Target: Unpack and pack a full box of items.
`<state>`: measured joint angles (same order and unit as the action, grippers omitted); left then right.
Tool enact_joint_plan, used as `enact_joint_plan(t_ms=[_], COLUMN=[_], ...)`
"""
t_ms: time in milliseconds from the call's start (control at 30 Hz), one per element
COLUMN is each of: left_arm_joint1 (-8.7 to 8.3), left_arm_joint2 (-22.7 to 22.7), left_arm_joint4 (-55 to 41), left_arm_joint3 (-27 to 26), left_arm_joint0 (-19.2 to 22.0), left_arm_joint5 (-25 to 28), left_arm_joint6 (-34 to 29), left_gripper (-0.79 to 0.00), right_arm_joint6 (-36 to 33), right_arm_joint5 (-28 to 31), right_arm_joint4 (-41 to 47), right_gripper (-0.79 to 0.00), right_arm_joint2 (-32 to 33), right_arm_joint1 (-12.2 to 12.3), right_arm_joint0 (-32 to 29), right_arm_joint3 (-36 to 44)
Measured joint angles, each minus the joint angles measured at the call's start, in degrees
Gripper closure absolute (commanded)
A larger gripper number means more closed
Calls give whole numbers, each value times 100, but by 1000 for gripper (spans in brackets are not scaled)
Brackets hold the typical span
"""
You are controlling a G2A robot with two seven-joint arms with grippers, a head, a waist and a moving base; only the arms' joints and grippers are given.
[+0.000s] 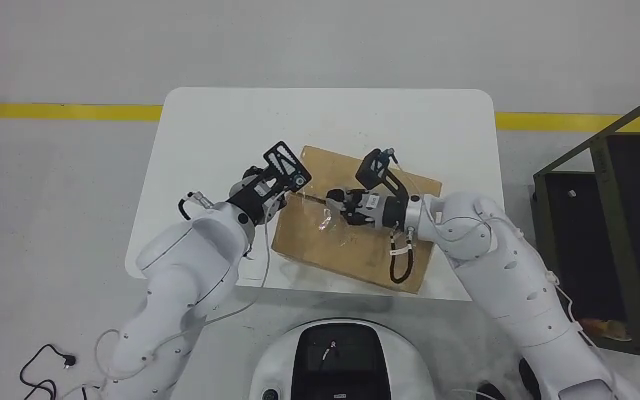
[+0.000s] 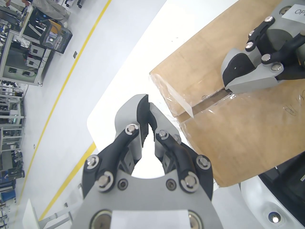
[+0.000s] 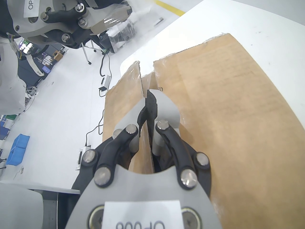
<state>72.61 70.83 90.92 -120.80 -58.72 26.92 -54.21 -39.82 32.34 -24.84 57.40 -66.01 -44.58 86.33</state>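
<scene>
Box: We see the brown rectangular cardboard box [image 1: 320, 243] lying on the white round-cornered table [image 1: 200, 140], toward the robot's side. Its top is parted only along the centre seam [image 2: 210, 96].
Tape: A clear plastic tape strip [image 2: 183, 104] stands peeled up at the seam's end, and more film clings to the box corner.
Right gripper: The right gripper [image 3: 149, 107] is shut at the centre seam, with no cardboard between its pads.
Left gripper: The left gripper [image 2: 147, 113] hangs just beyond the box end. Its fingers are pinched almost together on the clear film, as the right wrist view shows.
Risk, tape: We judge that the film may tear short or slip from the pinch, leaving the seam partly bonded.
Risk, flap: Lifting the flap while tape holds it could rip the cardboard.
Risk, box: Nothing pins the box down, so a hard pull could drag it toward the table's edge.
Risk, arms: The grippers work close together, so crossing paths could make them collide.
</scene>
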Motion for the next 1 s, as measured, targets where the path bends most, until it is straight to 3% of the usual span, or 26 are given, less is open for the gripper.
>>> enact_joint_plan(t_ms=[133, 167, 333, 1000], left_arm_joint1=[-6, -7, -12, -11], left_arm_joint2=[7, 8, 34, -89], left_arm_joint4=[19, 25, 41, -25], left_arm_joint3=[-4, -8, -49, -68], left_arm_joint0=[-14, -17, -14, 31], left_arm_joint5=[-20, -26, -85, -136], left_arm_joint6=[7, 10, 42, 107], left_gripper=[0, 0, 0, 0], right_arm_joint6=[-60, -90, -160, 11], right_arm_joint5=[-4, 0, 17, 12], right_arm_joint4=[97, 104, 71, 133], right_gripper=[-3, -194, -256, -296], right_arm_joint2=[58, 65, 92, -288], right_arm_joint1=[16, 21, 42, -107], right_arm_joint0=[-39, -48, -108, 455], right_arm_joint3=[66, 80, 67, -367])
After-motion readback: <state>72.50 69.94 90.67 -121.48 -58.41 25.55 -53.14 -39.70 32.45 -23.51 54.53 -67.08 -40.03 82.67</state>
